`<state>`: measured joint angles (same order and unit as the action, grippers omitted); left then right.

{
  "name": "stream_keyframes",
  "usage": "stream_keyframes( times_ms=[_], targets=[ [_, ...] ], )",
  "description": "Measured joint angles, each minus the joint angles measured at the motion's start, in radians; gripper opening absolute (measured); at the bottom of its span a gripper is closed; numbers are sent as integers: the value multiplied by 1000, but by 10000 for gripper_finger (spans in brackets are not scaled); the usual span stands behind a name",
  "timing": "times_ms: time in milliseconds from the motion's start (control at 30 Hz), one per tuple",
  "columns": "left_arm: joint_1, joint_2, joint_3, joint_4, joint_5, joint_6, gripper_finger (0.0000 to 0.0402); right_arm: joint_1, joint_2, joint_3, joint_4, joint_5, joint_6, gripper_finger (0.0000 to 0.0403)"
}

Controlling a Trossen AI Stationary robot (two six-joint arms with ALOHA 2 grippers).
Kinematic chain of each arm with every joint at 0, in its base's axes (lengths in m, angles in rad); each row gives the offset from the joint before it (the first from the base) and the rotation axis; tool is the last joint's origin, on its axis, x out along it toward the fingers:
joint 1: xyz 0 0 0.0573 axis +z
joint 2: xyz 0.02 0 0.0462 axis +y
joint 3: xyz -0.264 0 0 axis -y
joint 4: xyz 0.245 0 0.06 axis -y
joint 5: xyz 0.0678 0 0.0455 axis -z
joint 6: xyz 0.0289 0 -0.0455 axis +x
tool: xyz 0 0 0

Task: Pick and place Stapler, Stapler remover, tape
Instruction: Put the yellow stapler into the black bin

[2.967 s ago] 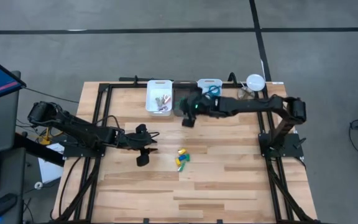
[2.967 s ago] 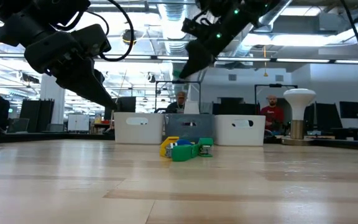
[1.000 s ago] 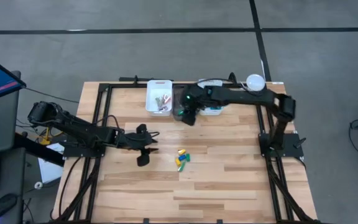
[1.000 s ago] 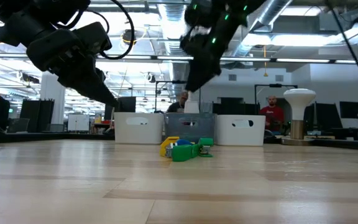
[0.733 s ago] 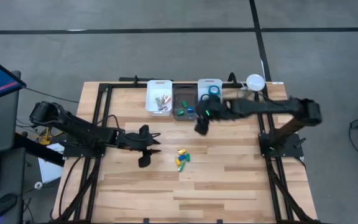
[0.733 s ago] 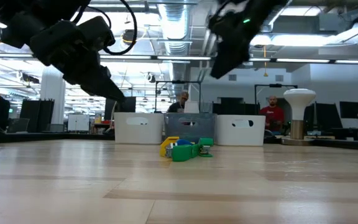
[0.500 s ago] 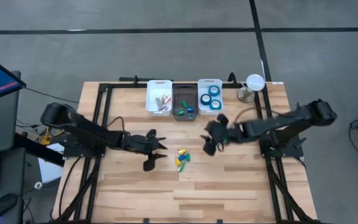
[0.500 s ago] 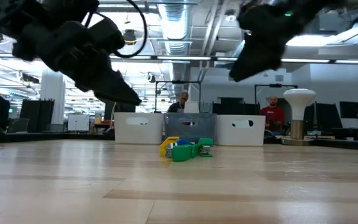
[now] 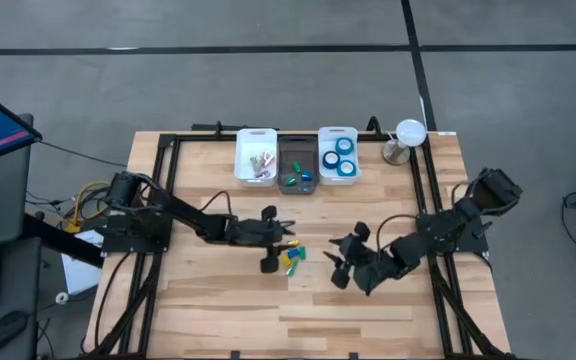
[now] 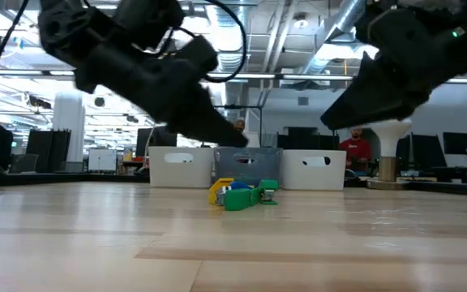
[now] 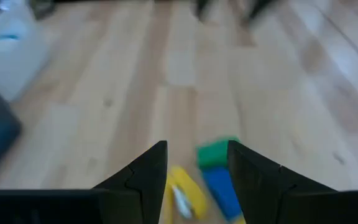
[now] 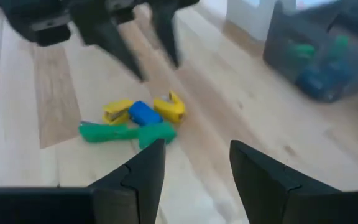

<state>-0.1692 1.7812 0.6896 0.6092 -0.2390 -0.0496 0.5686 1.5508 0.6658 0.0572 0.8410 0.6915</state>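
A small pile of green, yellow and blue staplers (image 9: 293,257) lies on the wooden table near its middle, also seen in the low view (image 10: 242,194). My left gripper (image 9: 276,247) stands open just left of the pile; in the left wrist view (image 11: 196,155) the green, blue and yellow staplers (image 11: 215,177) show between its fingers, and I cannot tell whether it touches them. My right gripper (image 9: 340,262) is open to the right of the pile, facing it (image 12: 194,152). Blue tape rolls (image 9: 340,155) lie in the far right white bin. No stapler remover can be made out.
Three bins stand in a row at the far edge: a white one (image 9: 243,158) with small pale pieces, a dark one (image 9: 282,160) with green and blue pieces, and the white tape bin (image 9: 321,152). A white lamp-like thing (image 9: 409,133) stands at the far right.
My right gripper has swung from over the dark bin toward the near edge and down, and has turned to face the pile from the right. My left gripper has gone toward the table's right and a little down, up to the pile. The pile has kept still.
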Motion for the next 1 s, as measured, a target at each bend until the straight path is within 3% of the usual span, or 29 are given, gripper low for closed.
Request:
stream_keyframes(
  times_ms=[233, 433, 633, 1000],
  targets=[
    [51, 61, 100, -52, -3, -74, 158, 79, 103, 5, 128, -4, 69, 169],
    [53, 131, 134, -177, 1, -156, 158, 94, 118, 25, 141, 3, 65, 169],
    [54, 173, 139, -184, 0, -168, 158, 98, 109, 51, 141, 9, 18, 166],
    [53, 121, 139, -304, -50, -139, 158, 98, 108, 68, 136, 6, -11, 166]
  ],
)
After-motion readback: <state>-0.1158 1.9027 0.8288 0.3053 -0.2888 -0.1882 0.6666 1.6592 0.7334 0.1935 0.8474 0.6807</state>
